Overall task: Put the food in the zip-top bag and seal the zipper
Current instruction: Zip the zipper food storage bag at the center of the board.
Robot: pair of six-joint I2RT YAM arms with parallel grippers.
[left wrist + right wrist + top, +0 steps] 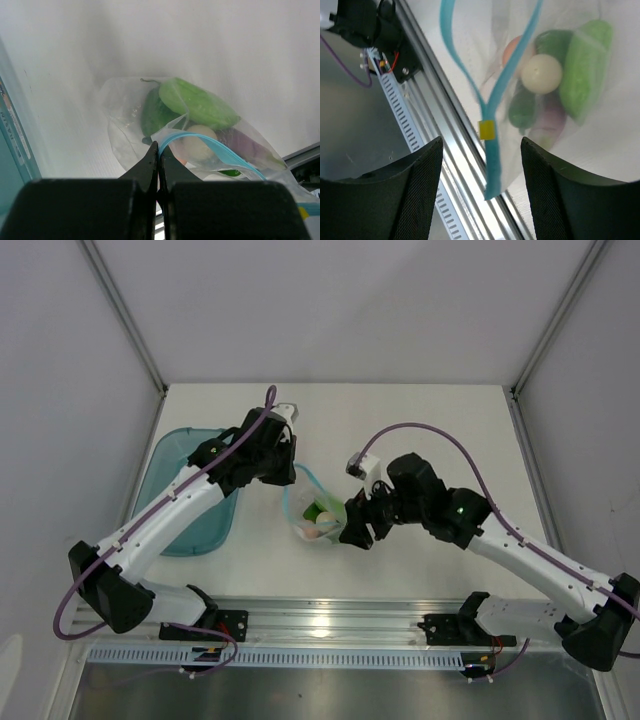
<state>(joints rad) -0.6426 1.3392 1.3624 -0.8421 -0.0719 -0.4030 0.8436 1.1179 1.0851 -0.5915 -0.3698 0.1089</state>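
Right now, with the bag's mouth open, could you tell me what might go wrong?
The left gripper pinches just one spot of the zipper, so the zip-top bag could slip free. The zipper gapes in a loop; tilting might spill the food. The open right gripper could close beside the strip.

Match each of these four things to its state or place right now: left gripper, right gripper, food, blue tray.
Things:
1. left gripper
2. right gripper
3. food
4. blue tray

States or places:
A. inside the zip-top bag
B. open, fingers apart on either side of the bag's edge
C. shut on the zipper
D. on the left arm's side of the bag

Pairs: 1-C, 2-B, 3-A, 4-D
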